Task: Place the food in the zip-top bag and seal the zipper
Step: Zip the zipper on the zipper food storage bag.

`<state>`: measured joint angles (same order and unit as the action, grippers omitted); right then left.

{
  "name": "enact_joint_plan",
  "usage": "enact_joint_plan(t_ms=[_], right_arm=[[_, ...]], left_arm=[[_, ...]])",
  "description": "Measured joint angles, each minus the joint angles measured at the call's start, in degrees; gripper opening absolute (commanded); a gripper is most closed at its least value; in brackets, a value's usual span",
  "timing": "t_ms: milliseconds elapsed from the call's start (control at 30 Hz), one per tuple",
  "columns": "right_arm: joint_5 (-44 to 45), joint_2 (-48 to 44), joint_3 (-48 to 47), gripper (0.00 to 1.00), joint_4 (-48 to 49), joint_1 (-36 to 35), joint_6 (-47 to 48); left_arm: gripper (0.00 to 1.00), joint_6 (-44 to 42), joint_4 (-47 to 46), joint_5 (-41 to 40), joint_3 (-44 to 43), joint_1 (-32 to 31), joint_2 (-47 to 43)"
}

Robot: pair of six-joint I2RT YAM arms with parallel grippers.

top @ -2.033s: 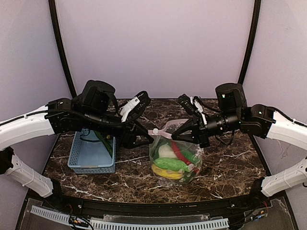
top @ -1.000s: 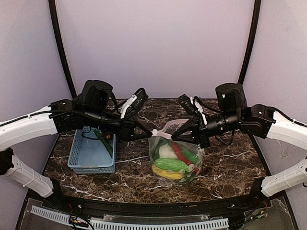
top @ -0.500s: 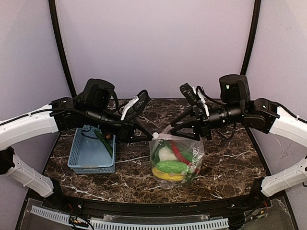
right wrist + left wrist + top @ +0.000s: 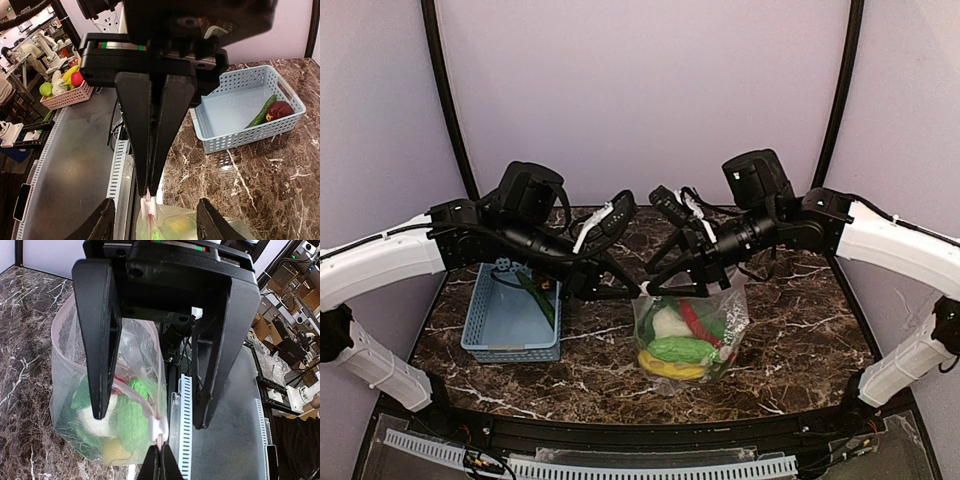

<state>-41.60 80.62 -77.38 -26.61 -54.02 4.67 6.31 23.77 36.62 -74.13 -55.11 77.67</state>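
The clear zip-top bag (image 4: 688, 335) stands on the marble table, holding a white piece (image 4: 666, 319), a red chilli (image 4: 695, 321), a green piece (image 4: 678, 348) and a yellow piece (image 4: 668, 366). My left gripper (image 4: 159, 461) is shut on the end of the zipper (image 4: 161, 385), just behind its white slider (image 4: 159, 428). My right gripper (image 4: 156, 225) is open, one finger on each side of that slider (image 4: 149, 208), touching nothing. The left fingers (image 4: 155, 125) fill the right wrist view. More food, a long green piece (image 4: 264, 112) and a dark red fruit (image 4: 279, 110), lies in the basket.
The light blue basket (image 4: 508, 325) sits left of the bag, under my left arm. Both arms cross above the table's middle, meeting over the bag's mouth. The table's slotted front rail (image 4: 184, 420) shows beyond the bag in the left wrist view.
My right gripper has let go of the bag's right side, opened, and swung left along the mouth to the slider end. The left gripper has kept its hold.
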Motion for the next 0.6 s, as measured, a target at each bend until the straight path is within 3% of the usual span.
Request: enact_joint_plan(t_ms=[133,500,600], right_arm=[[-2.1,1.4,-0.5,0.44,-0.9,0.0,0.9],[-4.9,3.3,-1.4,0.36,-0.9,0.0,2.1],[-5.0,3.6,-1.4,0.29,-0.9,0.0,2.3]], left_arm=[[0.01,-0.3,0.0,0.0,0.0,0.0,0.0],[0.01,-0.6,0.4,0.0,0.0,0.0,0.0],[0.01,-0.7,0.7,0.0,0.0,0.0,0.0]])
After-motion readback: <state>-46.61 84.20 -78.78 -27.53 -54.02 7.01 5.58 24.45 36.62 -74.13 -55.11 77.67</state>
